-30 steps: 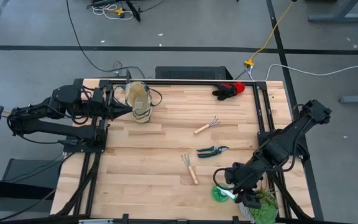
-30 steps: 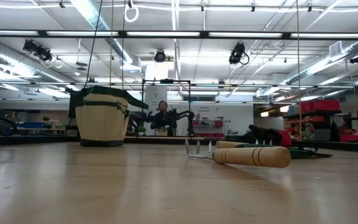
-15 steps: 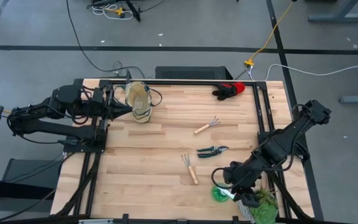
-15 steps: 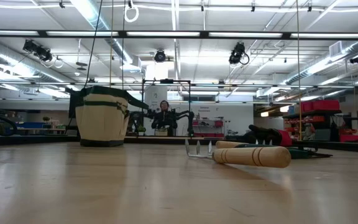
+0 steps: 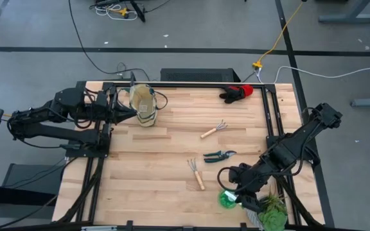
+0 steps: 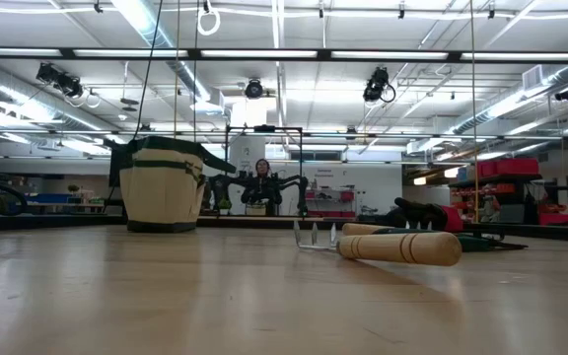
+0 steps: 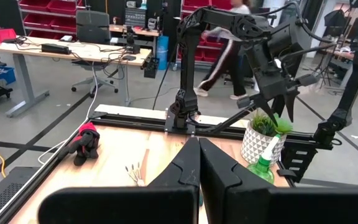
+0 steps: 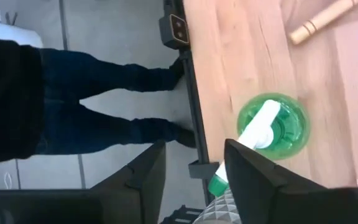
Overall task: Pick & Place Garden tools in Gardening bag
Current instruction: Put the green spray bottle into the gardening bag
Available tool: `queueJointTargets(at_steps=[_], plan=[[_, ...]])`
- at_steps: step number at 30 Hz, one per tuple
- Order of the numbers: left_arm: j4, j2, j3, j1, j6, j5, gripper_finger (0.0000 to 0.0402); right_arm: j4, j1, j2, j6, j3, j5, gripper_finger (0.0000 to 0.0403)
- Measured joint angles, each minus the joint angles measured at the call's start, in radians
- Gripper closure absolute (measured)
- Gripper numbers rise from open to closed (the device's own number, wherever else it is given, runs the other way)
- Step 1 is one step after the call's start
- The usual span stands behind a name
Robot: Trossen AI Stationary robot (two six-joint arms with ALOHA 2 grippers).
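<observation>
The beige gardening bag stands upright at the far left, also in the low view. My left gripper is shut, level, with its tips at the bag's left rim. Two wooden-handled rakes, the shears and the red-and-black gloves lie on the table. The bright green bottle with the white handle stands at the near right. My right gripper is open just above it, offset toward the table's near edge. My left gripper's shut fingers reach the bag's left rim in the high view, but the rim is hidden under them. I cannot tell whether they touch or hold it.
A leafy plant in a white-grey pot stands right beside the green bottle at the near right corner. A person's legs show on the floor past the table's edge. Bare wood lies between the tools and the bag.
My right gripper has shifted a little toward the table's left over the green bottle, staying open. The tools and the bag have kept still.
</observation>
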Motion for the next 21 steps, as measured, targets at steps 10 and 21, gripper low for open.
queueJointTargets(at_steps=[10,21], plan=[[0.000,0.000,0.000,0.000,0.000,0.000,0.0399,-0.046,0.000,0.005,0.060,0.000,-0.018,0.0161],[-0.001,0.000,0.000,0.000,0.000,0.000,0.0399,-0.113,0.001,0.065,0.062,0.000,-0.018,0.0159]])
